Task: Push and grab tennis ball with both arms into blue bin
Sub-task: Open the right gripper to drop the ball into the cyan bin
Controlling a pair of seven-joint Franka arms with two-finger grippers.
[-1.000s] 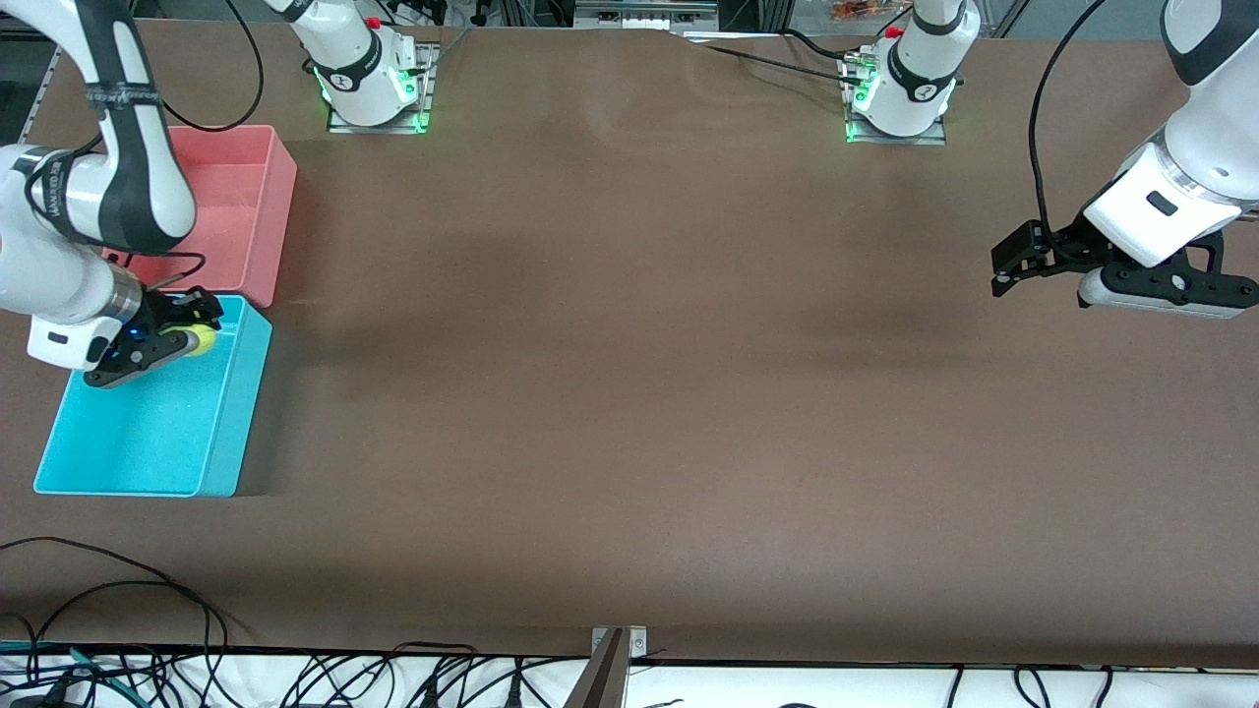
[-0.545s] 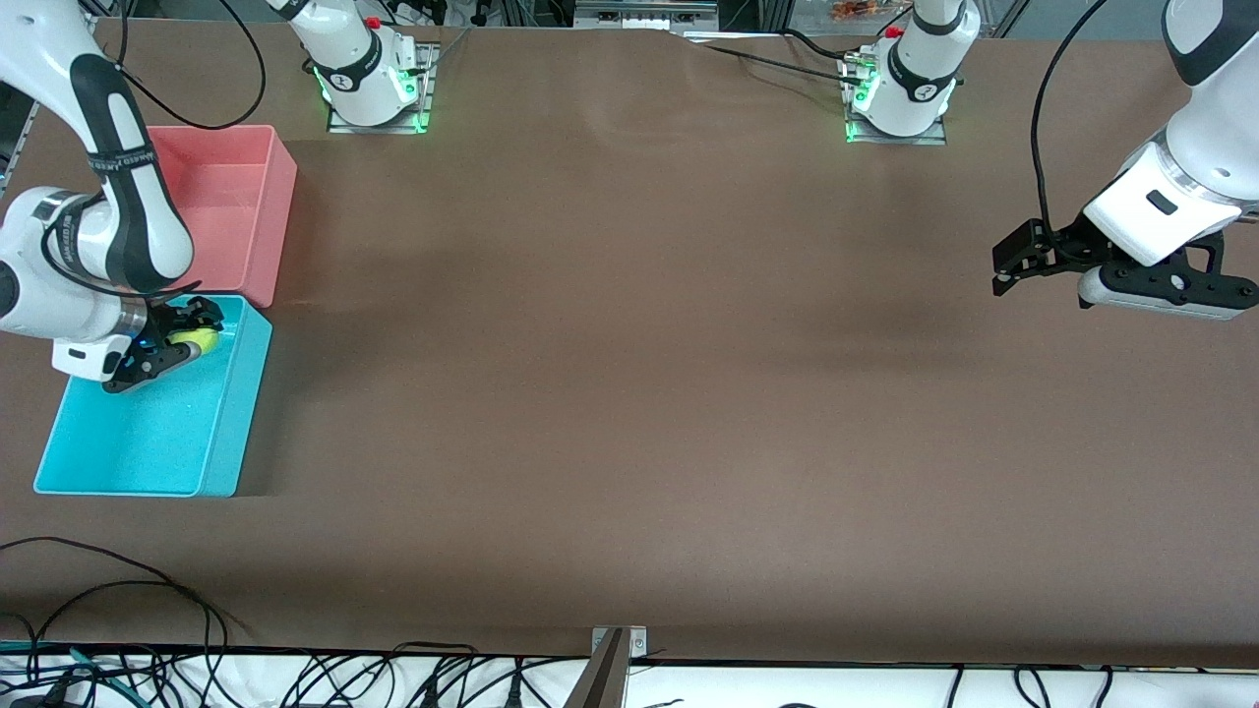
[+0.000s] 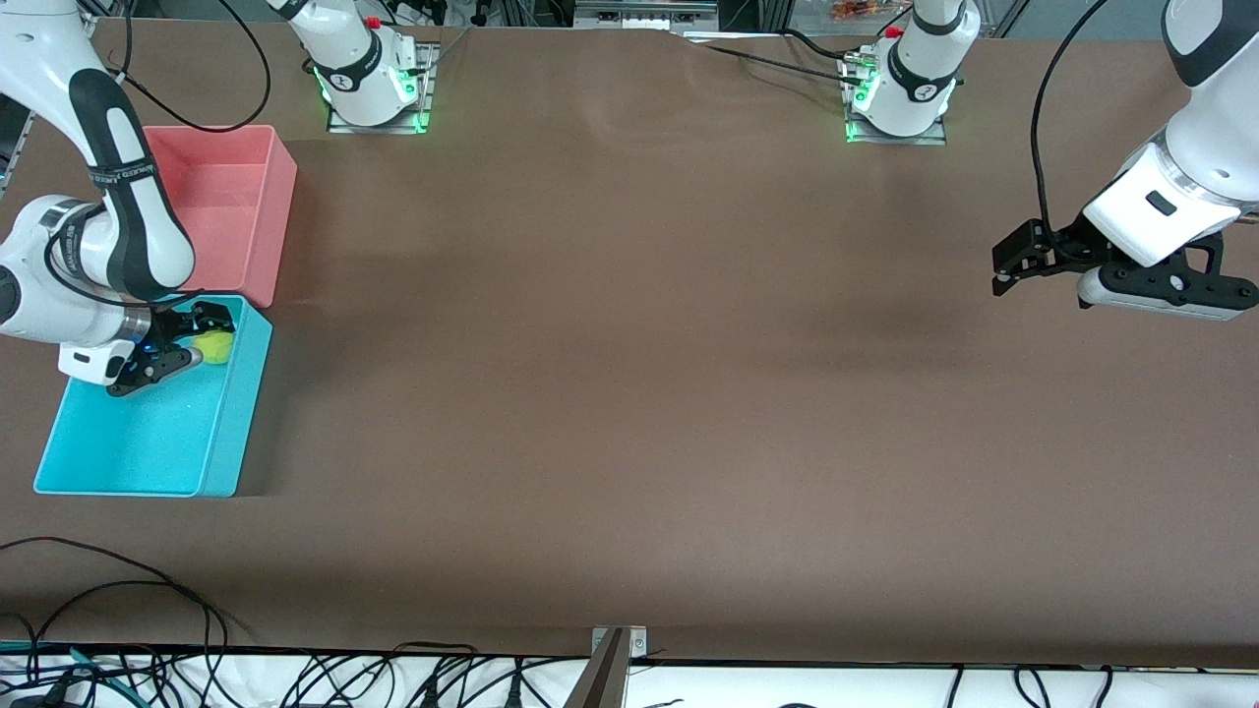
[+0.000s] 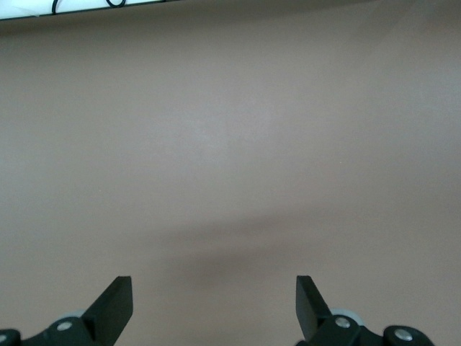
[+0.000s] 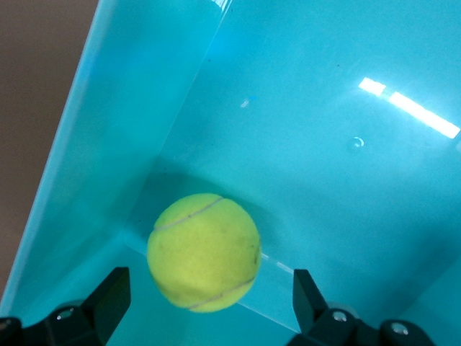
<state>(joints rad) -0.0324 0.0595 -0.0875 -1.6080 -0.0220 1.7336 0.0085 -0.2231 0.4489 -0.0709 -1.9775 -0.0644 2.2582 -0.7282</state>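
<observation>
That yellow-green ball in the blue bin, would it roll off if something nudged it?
Probably yes: the tennis ball is round, so a push should set it rolling. The blue bin has raised walls that would likely stop it. Its fuzzy surface suggests it grips well rather than slipping, and it looks light.

The front view looks down from a high position across the table (image 3: 629, 393), facing both arm bases along its top edge, and covers the whole work surface.

The left wrist view looks down past the left gripper (image 4: 214, 306), fingers spread, at bare table surface from moderate height.

The right wrist view looks down past the right gripper (image 5: 210, 303), fingers spread, from close range into the blue bin (image 5: 324, 108), onto the tennis ball (image 5: 204, 251).

The front and right wrist views share the blue bin (image 3: 148, 442) and the tennis ball (image 3: 214, 346); the front and left wrist views share table surface and the white strip beyond its edge.
</observation>
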